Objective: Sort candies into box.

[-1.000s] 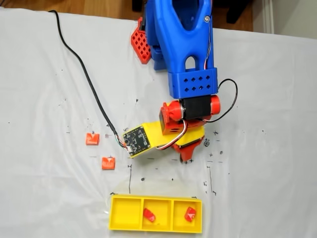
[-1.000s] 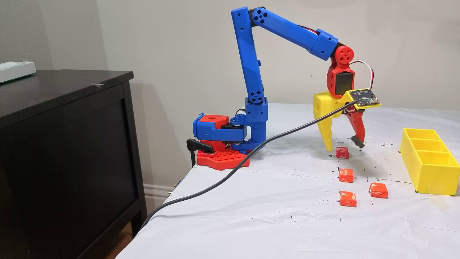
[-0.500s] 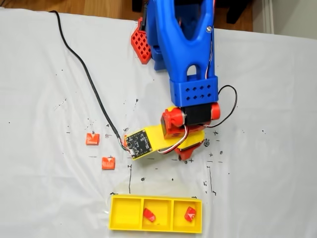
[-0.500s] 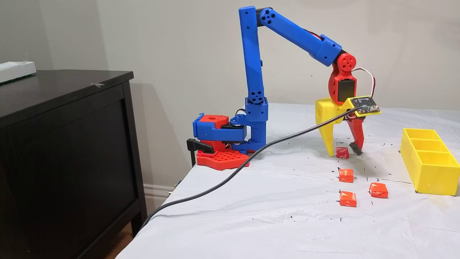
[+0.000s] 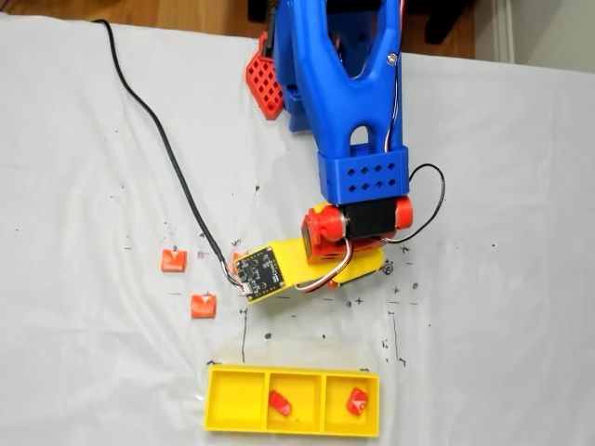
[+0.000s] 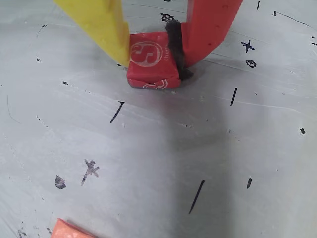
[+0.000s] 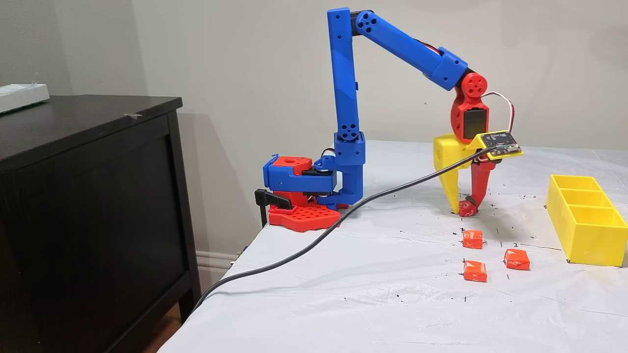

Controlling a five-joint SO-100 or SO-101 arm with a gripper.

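Note:
In the wrist view a red candy [image 6: 151, 62] with white markings lies on the white table cover. My gripper [image 6: 151, 65] is shut on it, the yellow finger [image 6: 101, 22] on its left and the red finger [image 6: 208, 25] on its right. A fixed view from the side shows the gripper [image 7: 466, 208] down at the table with the red candy [image 7: 466, 210] between its tips. Three orange candies [image 7: 472, 239] [image 7: 475, 270] [image 7: 516, 259] lie nearer the camera. The yellow box [image 5: 237, 401] holds a red candy [image 5: 279, 403] in its middle compartment and another [image 5: 356, 401] in its right one.
A black cable [image 7: 343, 220] runs from the wrist's circuit board [image 5: 260, 269] across the table and over its left edge. The arm's red and blue base [image 7: 299, 196] stands at the back. A dark cabinet [image 7: 88, 196] stands beside the table.
The gripper came down around the red candy and closed on it. The wide gap between the fingers is gone.

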